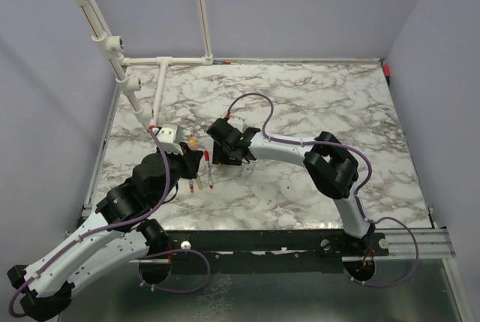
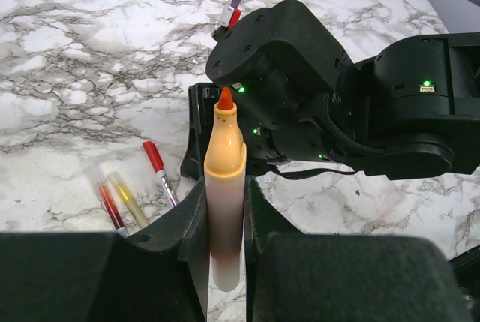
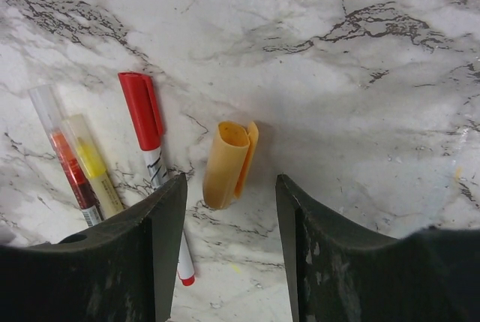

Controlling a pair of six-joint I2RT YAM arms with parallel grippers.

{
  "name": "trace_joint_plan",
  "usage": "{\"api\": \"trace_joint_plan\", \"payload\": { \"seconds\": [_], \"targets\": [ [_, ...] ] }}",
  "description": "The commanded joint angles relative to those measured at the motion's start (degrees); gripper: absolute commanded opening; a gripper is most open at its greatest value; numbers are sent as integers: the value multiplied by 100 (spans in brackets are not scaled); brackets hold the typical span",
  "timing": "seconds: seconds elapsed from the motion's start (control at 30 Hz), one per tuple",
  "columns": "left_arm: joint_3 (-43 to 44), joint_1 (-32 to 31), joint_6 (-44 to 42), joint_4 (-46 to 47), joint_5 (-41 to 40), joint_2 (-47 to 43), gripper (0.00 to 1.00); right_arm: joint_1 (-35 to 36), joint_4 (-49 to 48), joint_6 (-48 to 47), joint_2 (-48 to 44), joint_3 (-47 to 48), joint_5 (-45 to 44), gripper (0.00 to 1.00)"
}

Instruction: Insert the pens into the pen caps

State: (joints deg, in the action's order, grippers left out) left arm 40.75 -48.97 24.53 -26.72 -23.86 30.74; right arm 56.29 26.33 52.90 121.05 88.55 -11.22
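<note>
The left pincer (image 2: 225, 224) is pinching the orange pen (image 2: 225, 161) by its lower barrel, bare orange tip upward and aimed towards the right arm's wrist just beyond it; the right pincer (image 3: 229, 243) hangs spread above the marble worktop (image 3: 375, 74), holding nothing. The orange cap (image 3: 229, 161) lies on the worktop just ahead of the gap between those fingers, touching neither, its open mouth facing away from them; beside it lie a red-capped pen (image 3: 150, 138) and two more pens (image 3: 82, 164), side by side.
</note>
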Motion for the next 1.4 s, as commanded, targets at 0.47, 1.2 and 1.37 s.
{"api": "trace_joint_plan", "payload": {
  "seconds": [0.47,1.2,1.37],
  "targets": [
    [-68,-6,-59,-53,-93,60,0,5,-381,-374,-416,-944,-34,1],
    [-69,0,-39,-61,-189,186,0,172,531,-5802,-2940,-2684,-1453,1],
    [-63,-3,-52,-70,-181,215,0,581,-266,-6857,-3280,-3466,-1730,1]
  ]
}}
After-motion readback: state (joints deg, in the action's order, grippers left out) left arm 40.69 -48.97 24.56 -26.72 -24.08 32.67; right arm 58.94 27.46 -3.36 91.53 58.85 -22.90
